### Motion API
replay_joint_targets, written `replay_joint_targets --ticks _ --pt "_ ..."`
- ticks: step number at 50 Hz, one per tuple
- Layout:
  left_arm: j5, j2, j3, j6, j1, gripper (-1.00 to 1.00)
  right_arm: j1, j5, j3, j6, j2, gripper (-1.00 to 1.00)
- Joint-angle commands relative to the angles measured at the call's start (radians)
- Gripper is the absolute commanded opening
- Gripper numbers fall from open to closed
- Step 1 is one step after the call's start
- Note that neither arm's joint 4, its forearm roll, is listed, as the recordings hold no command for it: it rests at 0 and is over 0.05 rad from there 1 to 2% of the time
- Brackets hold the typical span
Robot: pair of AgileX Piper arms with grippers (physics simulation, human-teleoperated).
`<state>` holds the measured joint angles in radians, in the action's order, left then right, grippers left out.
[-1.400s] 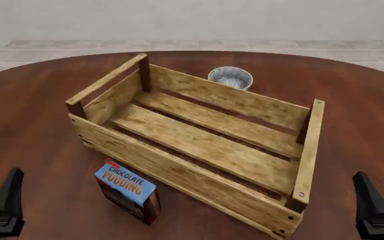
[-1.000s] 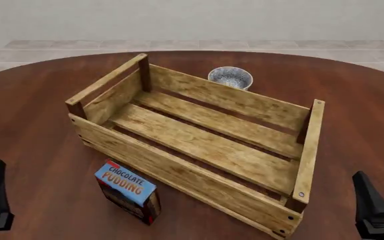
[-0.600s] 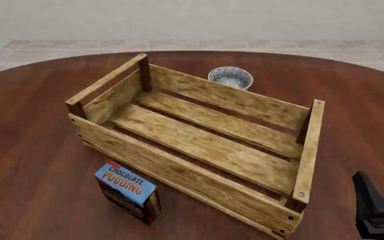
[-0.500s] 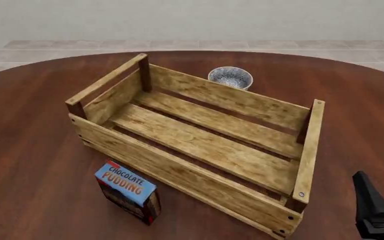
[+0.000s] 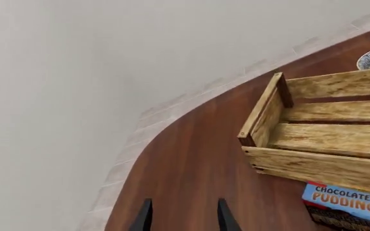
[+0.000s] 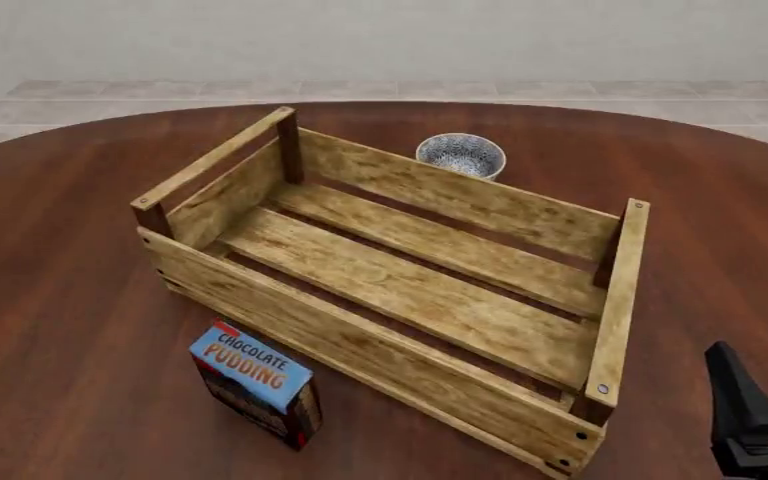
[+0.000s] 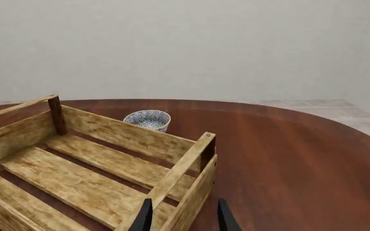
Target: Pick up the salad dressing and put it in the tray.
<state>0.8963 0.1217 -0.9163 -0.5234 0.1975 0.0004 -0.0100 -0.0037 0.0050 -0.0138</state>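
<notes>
Tray: large slatted wooden crate, mid-table, set diagonally, nothing inside.
Salad dressing: not seen in any view; location cannot be told.
Chocolate Pudding box: upright, just beside tray's near long wall, left end.
Patterned bowl: behind tray's far wall.
Right gripper: fingers parted, nothing between, over bare table right of tray.
Left gripper: fingers parted, nothing held, over bare table left of tray.

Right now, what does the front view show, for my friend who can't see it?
An empty wooden tray sits slanted on a round brown table, with a pudding box in front and a patterned bowl behind. No salad dressing shows.
</notes>
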Motion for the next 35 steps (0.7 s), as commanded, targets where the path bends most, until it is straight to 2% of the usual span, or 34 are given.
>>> replay_joint_targets --ticks 1,2,3,4,11,12,14,16,19,25,27,35 --pt "0.196 0.098 -0.169 0.0 0.055 1.0 0.0 -0.006 0.001 0.0 -0.005 1.0" --pt "0.215 0.087 -0.168 -0.025 0.045 1.0 0.0 -0.006 0.001 0.0 -0.005 1.0" --pt "0.228 0.082 -0.125 -0.086 0.079 1.0 0.0 -0.006 0.001 0.0 -0.006 1.0" --pt "0.225 0.104 -0.155 -0.044 0.098 1.0 0.0 -0.006 0.001 0.0 -0.006 1.0" --pt "0.224 0.139 -0.166 -0.055 0.187 1.0 0.0 -0.009 0.001 0.0 -0.008 1.0" --pt "0.219 0.157 -0.176 -0.027 0.202 1.0 0.0 -0.01 0.001 0.0 -0.009 1.0" --pt "0.21 0.169 -0.172 -0.019 0.222 1.0 0.0 -0.01 0.001 0.0 -0.009 1.0" --pt "0.206 0.162 -0.156 -0.037 0.229 1.0 0.0 -0.009 0.001 0.0 -0.008 1.0" --pt "0.229 0.176 -0.125 -0.012 0.251 1.0 0.0 -0.008 0.0 0.0 -0.007 1.0" --pt "0.208 0.176 -0.096 -0.017 0.3 1.0 0.0 -0.005 0.0 0.0 -0.005 1.0" --pt "0.213 0.169 -0.09 -0.019 0.293 1.0 0.0 -0.004 0.0 0.0 -0.004 1.0" --pt "0.196 0.157 0.02 0.018 0.321 1.0 0.0 -0.001 0.0 0.0 -0.001 1.0"
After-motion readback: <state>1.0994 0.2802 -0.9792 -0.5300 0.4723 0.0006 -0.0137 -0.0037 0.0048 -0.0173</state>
